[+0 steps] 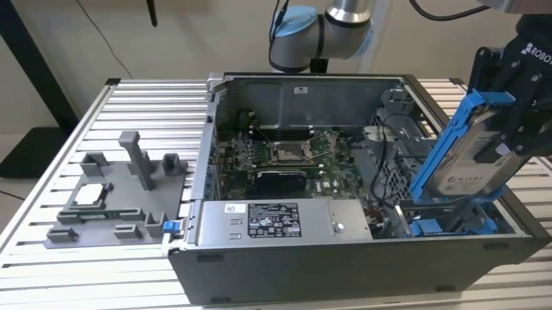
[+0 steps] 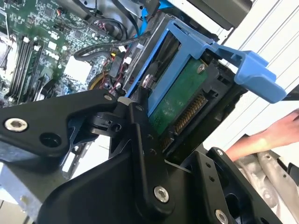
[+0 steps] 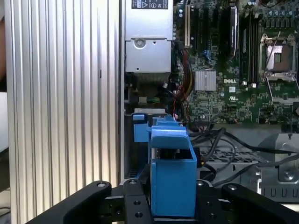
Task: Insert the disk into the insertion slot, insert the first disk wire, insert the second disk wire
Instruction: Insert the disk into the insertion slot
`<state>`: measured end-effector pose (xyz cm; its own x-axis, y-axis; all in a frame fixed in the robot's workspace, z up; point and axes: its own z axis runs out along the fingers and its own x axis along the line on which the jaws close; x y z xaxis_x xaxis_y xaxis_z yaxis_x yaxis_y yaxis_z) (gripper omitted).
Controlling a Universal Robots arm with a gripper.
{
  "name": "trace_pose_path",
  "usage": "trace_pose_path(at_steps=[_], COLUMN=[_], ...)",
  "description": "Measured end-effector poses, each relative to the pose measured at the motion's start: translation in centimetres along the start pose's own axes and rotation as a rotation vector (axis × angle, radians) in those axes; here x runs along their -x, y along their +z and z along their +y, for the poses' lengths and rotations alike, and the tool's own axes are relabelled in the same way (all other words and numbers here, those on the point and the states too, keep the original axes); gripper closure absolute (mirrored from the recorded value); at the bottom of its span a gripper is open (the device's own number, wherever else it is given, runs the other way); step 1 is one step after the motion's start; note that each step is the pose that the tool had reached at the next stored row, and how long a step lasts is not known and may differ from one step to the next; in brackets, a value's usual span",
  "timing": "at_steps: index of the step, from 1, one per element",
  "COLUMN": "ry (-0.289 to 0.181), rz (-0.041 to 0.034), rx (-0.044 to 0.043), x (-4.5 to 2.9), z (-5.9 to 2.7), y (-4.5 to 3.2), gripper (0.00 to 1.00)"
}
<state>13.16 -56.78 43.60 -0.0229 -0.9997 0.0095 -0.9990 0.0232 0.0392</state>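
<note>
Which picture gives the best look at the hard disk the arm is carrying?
The exterior view: it shows the disk along its length, silver face and white label in the blue carrier, tilted in the gripper. The second wrist view shows its green circuit-board side and connector; the first wrist view, the carrier's blue end.

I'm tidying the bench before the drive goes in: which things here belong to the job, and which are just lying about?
Job in hand:
disk, clamped in the gripper
insertion slot

Lying about:
grey fixture
power-supply box
motherboard
a person's hand
</note>
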Motion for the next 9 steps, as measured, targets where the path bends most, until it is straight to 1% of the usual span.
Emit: trace_pose_path(at_steps=[6, 9], ry=[0.0, 0.0], rz=[-0.0002, -0.0001], rx=[0.0002, 0.002], x=[0.01, 0.01], z=[-0.05, -0.1], y=[0.71, 1.09], gripper=[1.0, 1.0])
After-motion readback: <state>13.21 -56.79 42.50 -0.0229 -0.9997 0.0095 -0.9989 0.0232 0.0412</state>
